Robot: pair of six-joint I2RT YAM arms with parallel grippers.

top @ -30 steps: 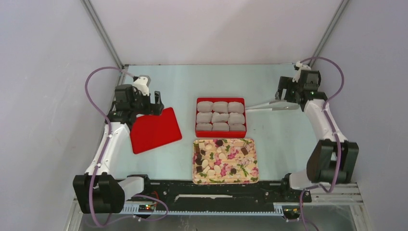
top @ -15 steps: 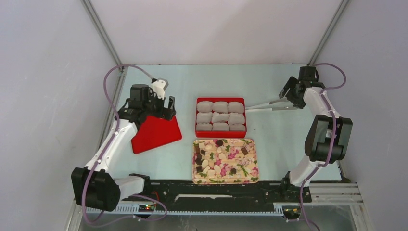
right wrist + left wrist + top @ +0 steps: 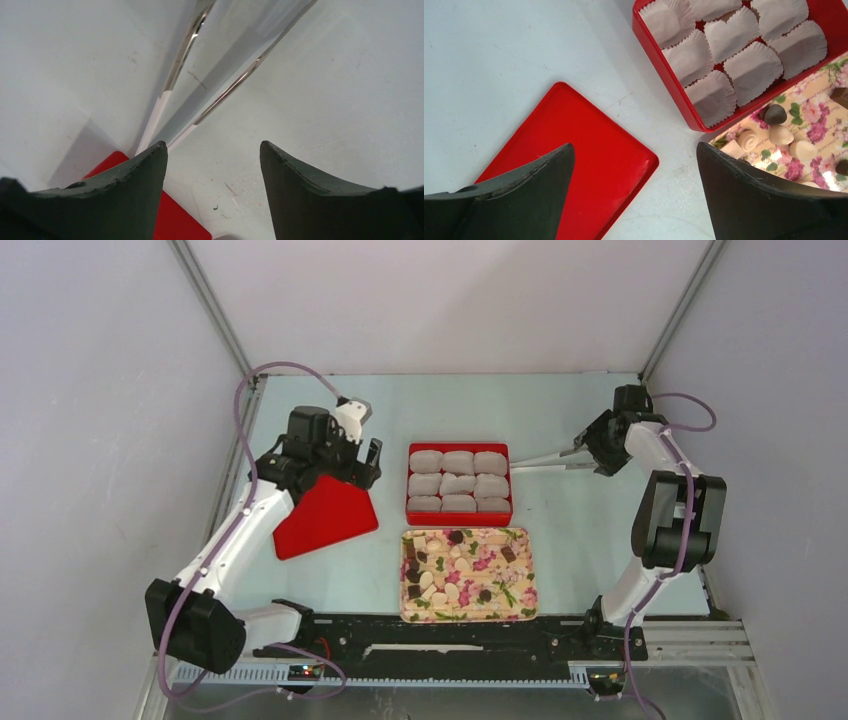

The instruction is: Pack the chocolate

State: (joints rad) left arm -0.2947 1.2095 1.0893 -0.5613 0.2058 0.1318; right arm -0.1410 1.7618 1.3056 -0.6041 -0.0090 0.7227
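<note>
The chocolate (image 3: 455,565), pale cream and dark brown pieces, lies on a floral tray (image 3: 520,612) at the near middle. Some pieces (image 3: 774,135) show at the right edge of the left wrist view. Behind the tray stands a red box (image 3: 459,446) of empty paper cups (image 3: 729,55). My left gripper (image 3: 365,462) (image 3: 634,147) hangs open over the right corner of a red lid (image 3: 322,515) (image 3: 574,135), empty. My right gripper (image 3: 590,450) (image 3: 212,150) is open just above metal tongs (image 3: 545,458) (image 3: 235,82) lying on the table; their narrow end runs behind one finger.
Grey enclosure walls close in the table on the left, back and right. A corner of the red box (image 3: 175,220) shows low between the right fingers. The box wall (image 3: 664,75) lies close to the right of the left gripper.
The left arm has swung right, from the lid's back edge toward the box. The right arm has folded in and brought its gripper onto the tongs' right end, jaws somewhat narrower.
</note>
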